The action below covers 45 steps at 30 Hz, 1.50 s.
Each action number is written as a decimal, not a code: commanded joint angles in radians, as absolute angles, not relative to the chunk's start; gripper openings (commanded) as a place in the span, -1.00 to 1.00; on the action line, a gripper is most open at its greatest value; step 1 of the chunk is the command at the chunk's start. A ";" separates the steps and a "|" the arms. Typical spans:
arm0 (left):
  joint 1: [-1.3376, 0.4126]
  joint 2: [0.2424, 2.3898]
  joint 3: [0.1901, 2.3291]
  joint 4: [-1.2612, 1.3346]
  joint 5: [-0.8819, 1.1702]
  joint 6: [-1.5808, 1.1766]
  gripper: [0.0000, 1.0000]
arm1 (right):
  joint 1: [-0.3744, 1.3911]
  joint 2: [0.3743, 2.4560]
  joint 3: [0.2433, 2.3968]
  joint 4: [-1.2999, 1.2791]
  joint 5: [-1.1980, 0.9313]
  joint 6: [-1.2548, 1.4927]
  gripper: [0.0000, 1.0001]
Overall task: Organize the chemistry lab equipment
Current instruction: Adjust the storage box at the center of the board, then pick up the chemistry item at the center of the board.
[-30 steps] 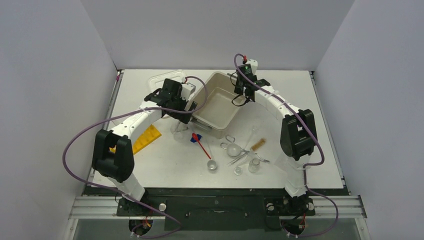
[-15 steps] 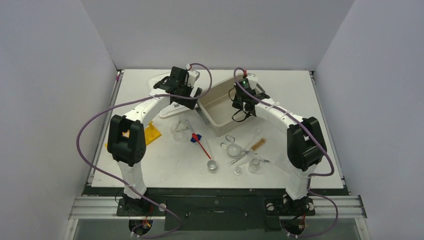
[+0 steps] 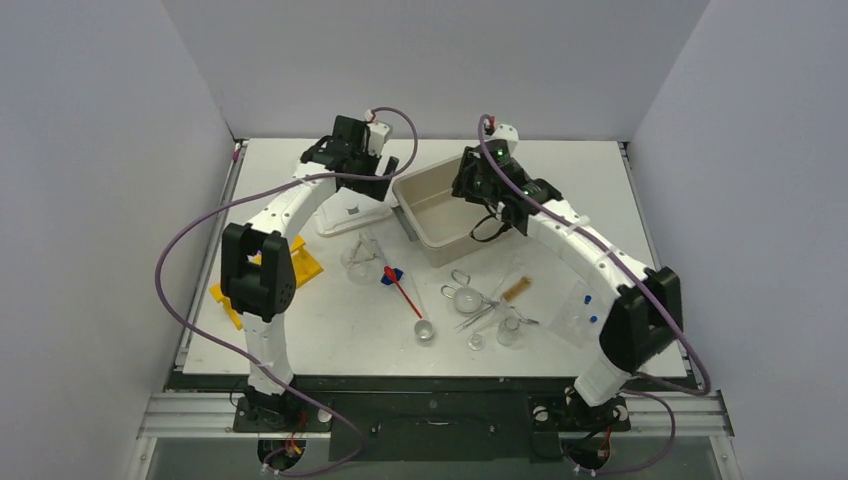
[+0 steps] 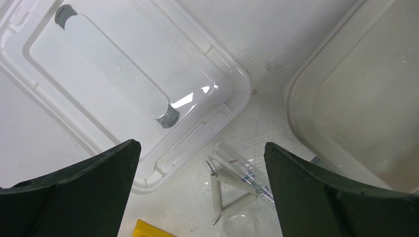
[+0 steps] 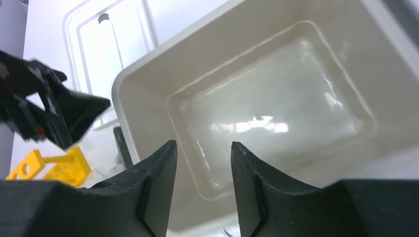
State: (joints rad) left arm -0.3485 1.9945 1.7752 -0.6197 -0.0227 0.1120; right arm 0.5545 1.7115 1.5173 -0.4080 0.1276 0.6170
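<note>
Two hands hang over the far half of the tabletop, and neither holds anything. The left hand has its fingers spread wide above the strip between a white lid and a beige tub. Right under it lie a clear marked tube and a triangle of white tubes on wire. The right hand has its fingers a little apart, with only the tub's shiny floor showing through the gap.

All the lab gear lies outside the tub, nearer the arm bases. A yellow rack sits at the left, partly behind the left arm. A clear beaker stands near the tub's near corner. A red spatula lies in the middle with a blue cap at its far end and a small glass dish at its near end. To the right are metal tongs, a brown brush and two small vials. A clear packet with blue bits lies beside the right arm.
</note>
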 commanded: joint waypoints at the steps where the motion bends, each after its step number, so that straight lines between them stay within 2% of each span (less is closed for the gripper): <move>1: -0.299 1.908 1.826 -0.708 0.064 0.114 0.93 | 0.551 1.459 1.372 -0.454 0.200 0.566 -0.16; 7: -0.261 1.721 1.724 -0.820 0.185 0.156 0.93 | 0.556 1.272 1.027 -0.608 0.300 0.658 -0.14; 17: -0.247 1.490 1.514 -0.857 0.284 0.192 0.93 | 0.549 0.985 0.694 -0.794 0.387 0.972 -0.14; 24: -0.248 1.460 1.479 -0.867 0.288 0.194 0.93 | 0.557 0.894 0.544 -0.776 0.374 1.113 -0.15; 28: -0.247 1.457 1.468 -0.865 0.288 0.196 0.93 | 0.581 0.890 0.473 -0.712 0.379 1.190 -0.25; 45: -0.247 1.453 1.454 -0.873 0.266 0.201 0.93 | 0.613 0.863 0.350 -0.541 0.520 1.283 -0.27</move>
State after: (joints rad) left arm -0.2523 1.4807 1.4414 -0.8795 0.2646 0.1951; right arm 0.6048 0.8696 0.3695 -0.6212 0.4519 1.2636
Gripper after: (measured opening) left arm 0.967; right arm 0.367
